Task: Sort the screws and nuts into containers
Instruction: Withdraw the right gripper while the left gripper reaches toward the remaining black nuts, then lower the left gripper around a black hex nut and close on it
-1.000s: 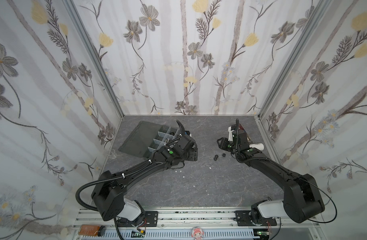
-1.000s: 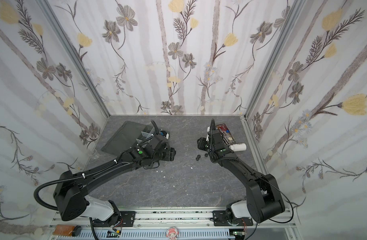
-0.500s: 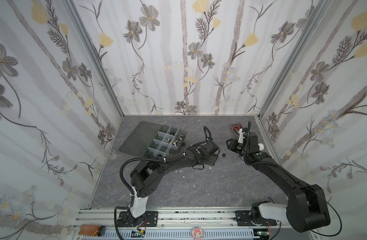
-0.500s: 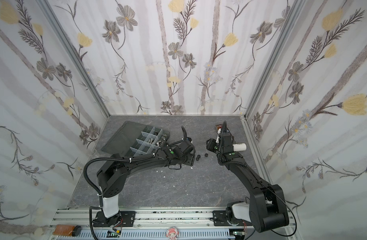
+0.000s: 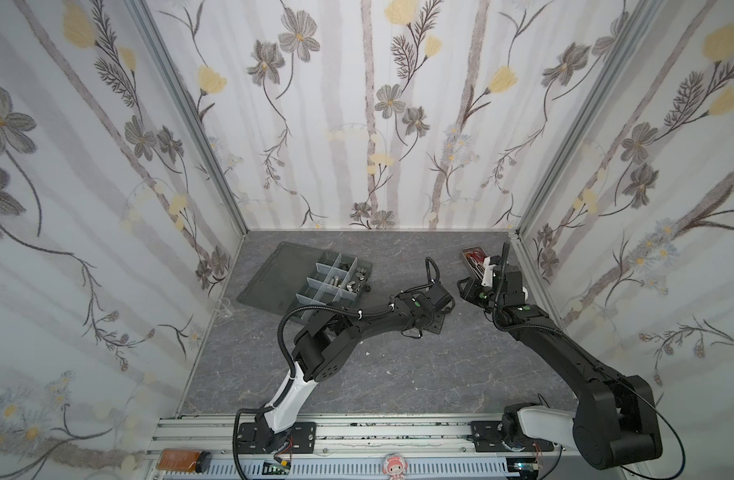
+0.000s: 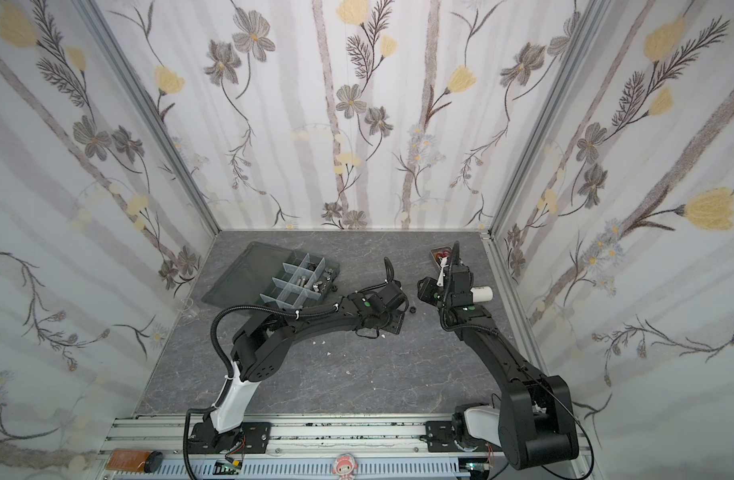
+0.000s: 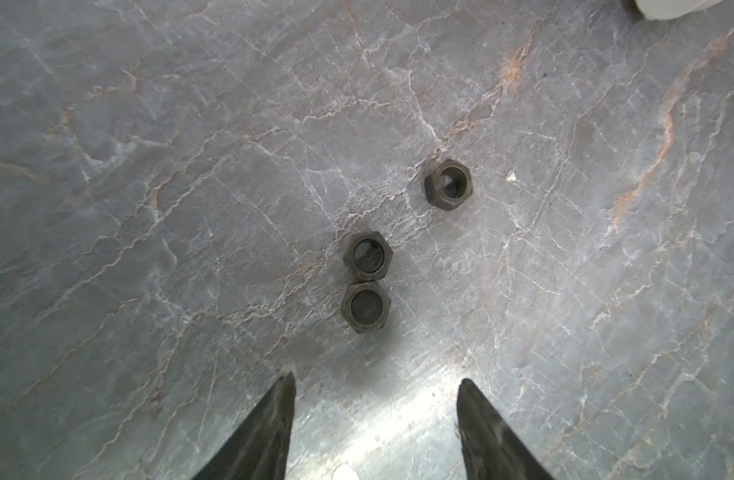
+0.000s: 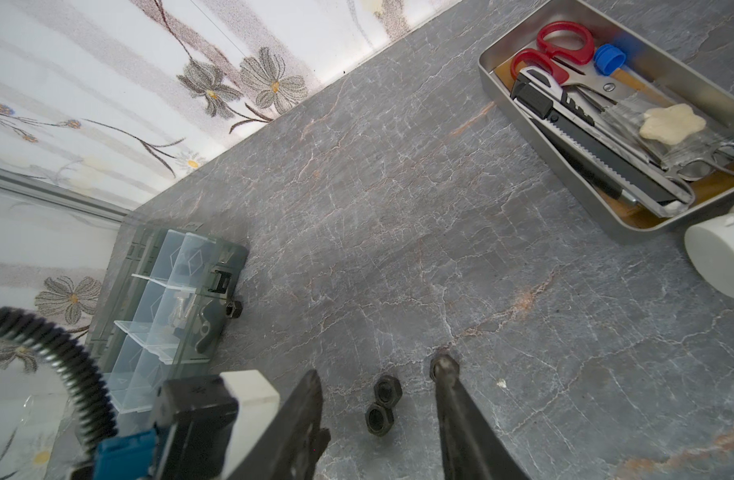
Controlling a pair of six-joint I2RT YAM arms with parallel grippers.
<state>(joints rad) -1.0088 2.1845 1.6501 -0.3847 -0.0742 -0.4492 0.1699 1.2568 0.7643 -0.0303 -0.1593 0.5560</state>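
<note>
Top views look down from high; both wrist views closely share three black nuts (image 7: pixel 367 279).

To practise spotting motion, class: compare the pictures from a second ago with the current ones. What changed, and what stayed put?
The left tool swung from above the organizer box rightward to the middle of the table, and now hovers open and empty near three black nuts. The right tool shifted slightly rightward, toward the metal tray, and is open. Nothing was grasped or released. Box, nuts and tray stayed put.

Bright, even light; soft shadows; glare patch on tabletop (image 7: pixel 402 419); wide-angle edge distortion
</note>
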